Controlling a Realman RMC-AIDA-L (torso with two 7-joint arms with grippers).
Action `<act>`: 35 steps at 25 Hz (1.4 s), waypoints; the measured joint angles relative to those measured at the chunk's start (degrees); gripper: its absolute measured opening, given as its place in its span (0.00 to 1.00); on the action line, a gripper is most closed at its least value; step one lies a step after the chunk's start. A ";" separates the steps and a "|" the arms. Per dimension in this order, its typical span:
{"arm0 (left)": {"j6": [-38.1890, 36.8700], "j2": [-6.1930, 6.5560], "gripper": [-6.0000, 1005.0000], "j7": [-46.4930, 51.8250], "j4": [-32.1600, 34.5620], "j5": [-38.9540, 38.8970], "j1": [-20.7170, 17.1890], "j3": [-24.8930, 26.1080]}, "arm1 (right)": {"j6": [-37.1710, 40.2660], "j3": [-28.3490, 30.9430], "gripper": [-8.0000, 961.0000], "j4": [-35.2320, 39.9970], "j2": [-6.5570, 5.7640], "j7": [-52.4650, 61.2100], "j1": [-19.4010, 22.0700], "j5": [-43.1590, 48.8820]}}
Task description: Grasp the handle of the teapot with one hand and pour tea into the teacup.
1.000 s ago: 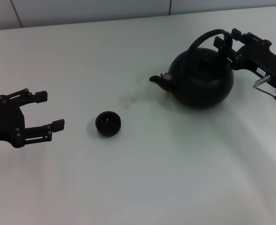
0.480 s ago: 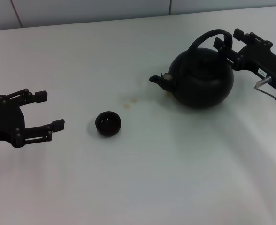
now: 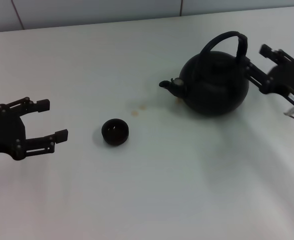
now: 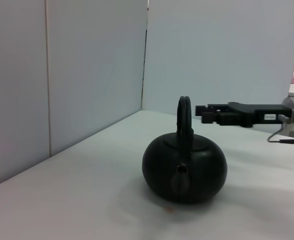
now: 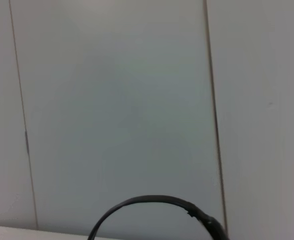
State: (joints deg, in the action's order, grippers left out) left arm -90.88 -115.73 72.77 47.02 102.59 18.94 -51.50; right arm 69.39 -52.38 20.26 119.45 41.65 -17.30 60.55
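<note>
Two grippers flank the work. Far left, the left gripper [image 3: 52,120] hovers low over the white table [image 3: 152,195], fingers spread and holding nothing. Just beside it to the right sits the small black teacup [image 3: 115,131], upright. Well apart from the cup stands the teapot [image 3: 214,82], spout toward the cup, its arched handle [image 3: 222,40] upright. Far right, the right gripper [image 3: 257,62] draws back from the handle, jaws apart and clear of it. I judge this fits having let go.
</note>
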 joint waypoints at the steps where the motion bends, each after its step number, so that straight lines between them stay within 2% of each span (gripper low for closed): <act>1: -0.08 -0.01 0.86 0.00 0.00 -0.03 -0.02 0.00 | 2.34 1.46 0.68 -1.13 0.08 -2.95 1.04 0.00; 6: -0.65 -0.01 0.86 -0.03 0.00 -0.20 -0.21 0.04 | 11.55 4.69 0.68 -5.33 0.02 -8.58 3.13 0.11; 9: -1.22 -0.09 0.86 -0.28 0.00 -0.38 -0.34 0.49 | 14.41 4.46 0.68 -5.30 -0.26 -6.85 3.83 1.17; 15: -7.45 -1.35 0.86 -3.10 0.00 -0.57 -0.70 4.90 | 23.40 4.17 0.68 3.24 -1.62 4.52 4.32 16.50; 16: -7.45 -1.35 0.86 -3.10 0.00 -0.57 -0.70 4.90 | 23.40 4.17 0.68 3.24 -1.62 4.52 4.32 16.50; 25: -9.89 -1.63 0.86 -3.30 -0.12 -0.39 -1.92 5.01 | 31.70 4.44 0.68 18.63 -1.84 17.18 1.17 34.70; 31: -10.85 -1.89 0.86 -4.54 -1.89 -0.50 -2.16 5.02 | 33.42 4.18 0.68 20.51 -1.89 19.36 0.06 35.80; 35: -10.99 -2.08 0.86 -5.25 -2.68 -0.51 -2.65 4.91 | 33.18 4.01 0.68 20.82 -1.18 19.06 0.19 36.14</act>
State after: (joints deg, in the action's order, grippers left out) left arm -101.87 -117.82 67.52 44.34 102.07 16.29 -46.59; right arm 102.57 -48.37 41.08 118.28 60.71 -17.10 96.69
